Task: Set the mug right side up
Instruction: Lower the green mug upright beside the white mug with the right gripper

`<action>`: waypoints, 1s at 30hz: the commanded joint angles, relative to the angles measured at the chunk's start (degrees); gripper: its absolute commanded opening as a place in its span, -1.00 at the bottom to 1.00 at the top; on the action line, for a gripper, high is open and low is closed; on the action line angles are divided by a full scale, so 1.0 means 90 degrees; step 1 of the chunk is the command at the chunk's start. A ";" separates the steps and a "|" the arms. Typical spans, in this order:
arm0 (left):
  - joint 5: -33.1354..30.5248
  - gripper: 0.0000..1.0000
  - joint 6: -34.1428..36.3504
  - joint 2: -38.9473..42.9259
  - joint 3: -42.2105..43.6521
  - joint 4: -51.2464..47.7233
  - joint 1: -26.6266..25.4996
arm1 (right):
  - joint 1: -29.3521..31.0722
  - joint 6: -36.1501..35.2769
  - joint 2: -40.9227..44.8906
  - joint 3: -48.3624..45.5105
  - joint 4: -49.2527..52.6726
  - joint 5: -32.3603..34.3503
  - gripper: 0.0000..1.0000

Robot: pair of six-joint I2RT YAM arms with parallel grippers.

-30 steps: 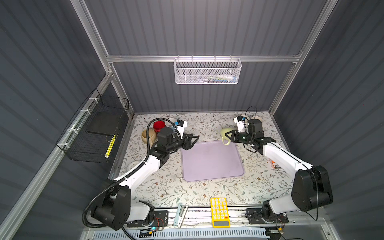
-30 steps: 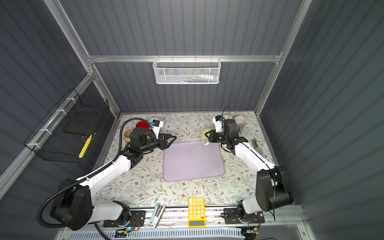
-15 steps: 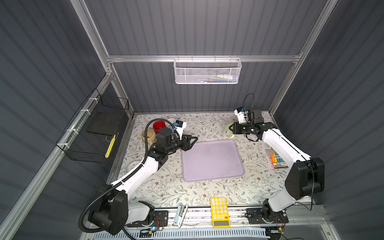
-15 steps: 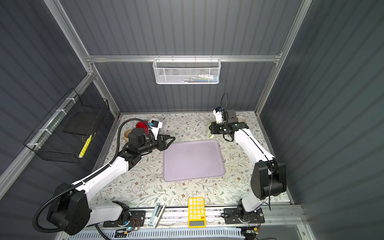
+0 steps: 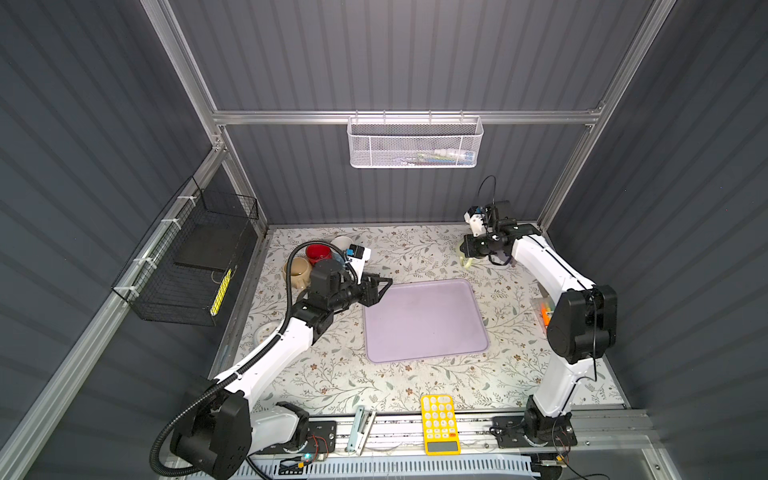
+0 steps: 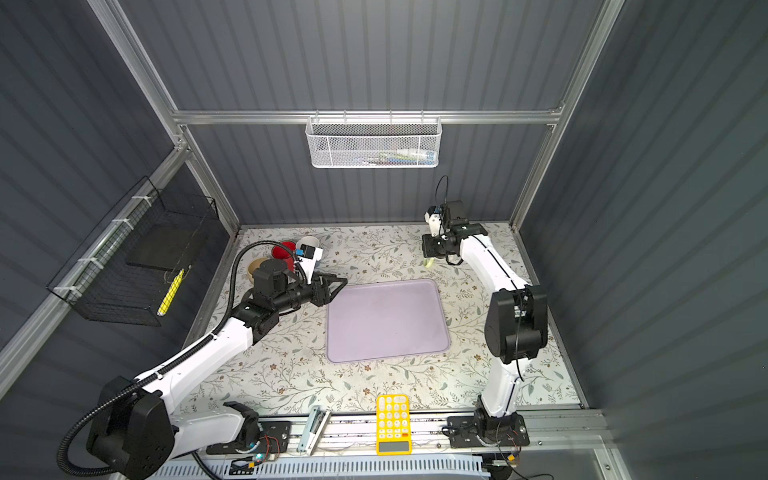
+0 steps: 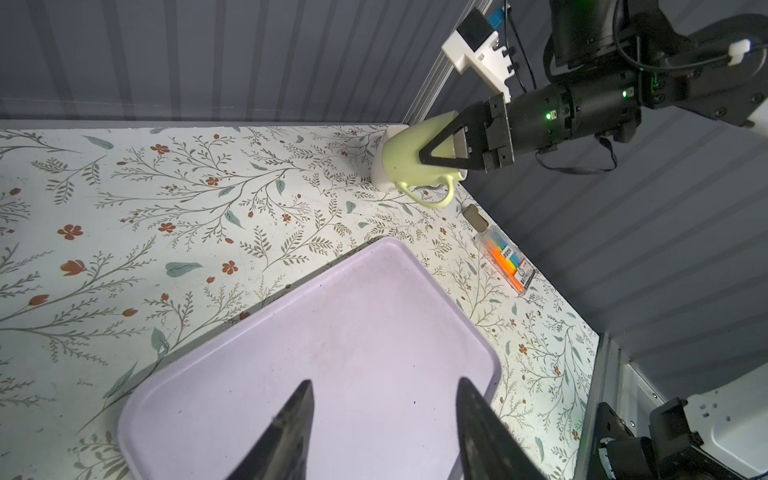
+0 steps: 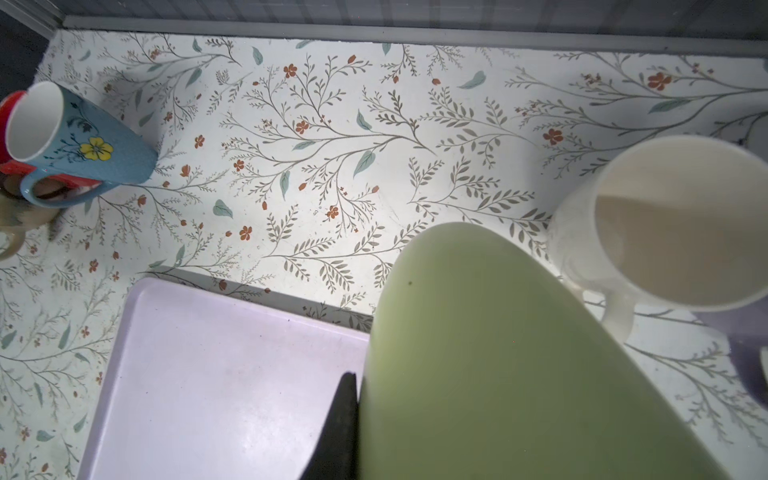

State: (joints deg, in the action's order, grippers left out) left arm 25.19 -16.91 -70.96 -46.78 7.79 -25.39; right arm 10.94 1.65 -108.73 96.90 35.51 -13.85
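The pale green mug (image 7: 409,160) is at the back right of the table, tilted on its side with its handle (image 7: 432,199) hanging down. My right gripper (image 7: 428,153) is shut on its rim wall. In both top views only a sliver of the mug (image 5: 464,254) (image 6: 429,262) shows under the right gripper (image 5: 471,247) (image 6: 430,249). The right wrist view is half filled by the mug's side (image 8: 498,353), with one dark finger (image 8: 343,415) against it. My left gripper (image 5: 384,286) (image 7: 384,390) is open and empty over the tray's left edge.
A lavender tray (image 5: 424,320) lies mid-table. A white mug (image 8: 681,220) stands upright just beside the green one. Red (image 5: 318,252), tan (image 5: 297,272) and blue flowered (image 8: 79,145) mugs cluster at the back left. A highlighter pack (image 7: 505,262) lies by the right wall, a yellow calculator (image 5: 439,424) at the front.
My right arm has carried the green mug away from the tray's far corner, back toward the rear right corner. The left gripper has stayed about where it was, still open.
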 commanded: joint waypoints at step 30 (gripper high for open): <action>-0.0216 0.10 0.0345 0.0338 0.0080 -0.0680 0.0038 | 0.0240 -0.1336 -0.2579 0.3154 0.1384 0.0778 -0.97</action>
State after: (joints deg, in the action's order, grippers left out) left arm 23.79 -15.14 -69.10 -46.41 2.74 -25.39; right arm 12.78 -9.06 -131.68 122.61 48.45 -7.46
